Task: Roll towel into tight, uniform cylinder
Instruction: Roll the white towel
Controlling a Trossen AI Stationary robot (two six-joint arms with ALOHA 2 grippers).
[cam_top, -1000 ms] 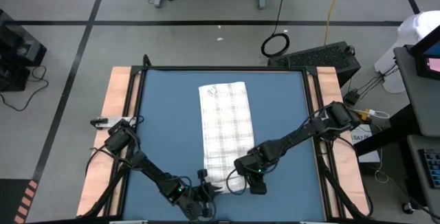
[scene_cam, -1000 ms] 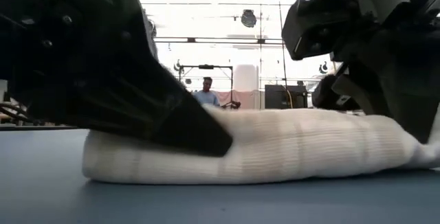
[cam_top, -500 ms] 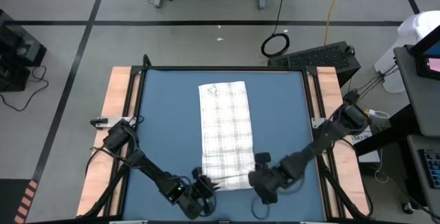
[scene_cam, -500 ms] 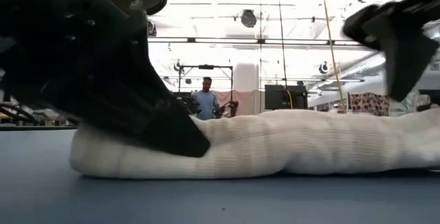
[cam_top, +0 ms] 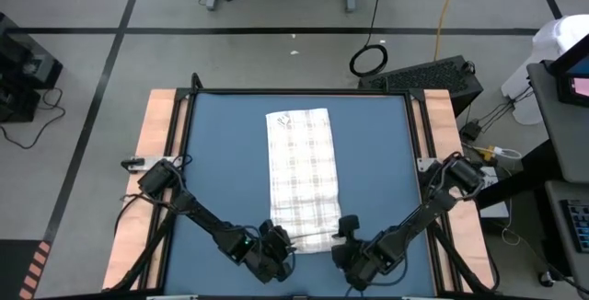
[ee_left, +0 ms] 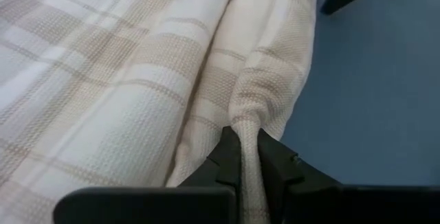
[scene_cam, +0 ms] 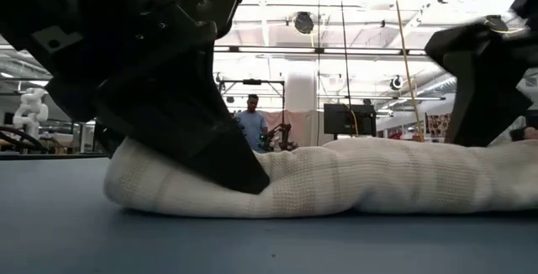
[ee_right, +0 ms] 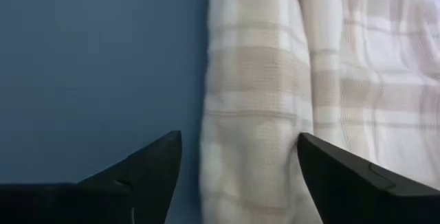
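Observation:
The white checked towel (cam_top: 299,167) lies lengthwise on the blue mat (cam_top: 221,171). Its near end is wound into a low roll (scene_cam: 353,186) that rests on the mat. My left gripper (cam_top: 279,245) is at the roll's left end, shut on the cloth (ee_left: 249,159). My right gripper (cam_top: 350,234) hovers at the roll's right end, open, with its two fingers (ee_right: 161,157) apart on either side of the rolled edge (ee_right: 251,114). In the low view the left gripper (scene_cam: 223,160) hides part of the roll, and the right gripper (scene_cam: 479,81) hangs above its other end. My left gripper pinches a puckered fold of the roll (ee_left: 249,121) between its two fingers, near the roll's left end. The fingers slant down from the table's near left side. The cloth bunches into creases at the fingertips, and the roll rests on the mat. My right gripper: whether its open fingers touch the towel cannot be told.
Wooden strips (cam_top: 158,153) border the mat on both sides. A black box (cam_top: 428,77) and a cable loop (cam_top: 368,59) lie on the floor beyond the far right corner. A person (scene_cam: 250,121) stands far back in the room. Bare mat lies left and right of the towel.
My right gripper has let go of the roll's right part, opened wide, and swung toward the table's right and near edges, turning as it went. My left gripper has stayed shut on the cloth and rolled its wrist. The roll's right end has settled flat on the mat.

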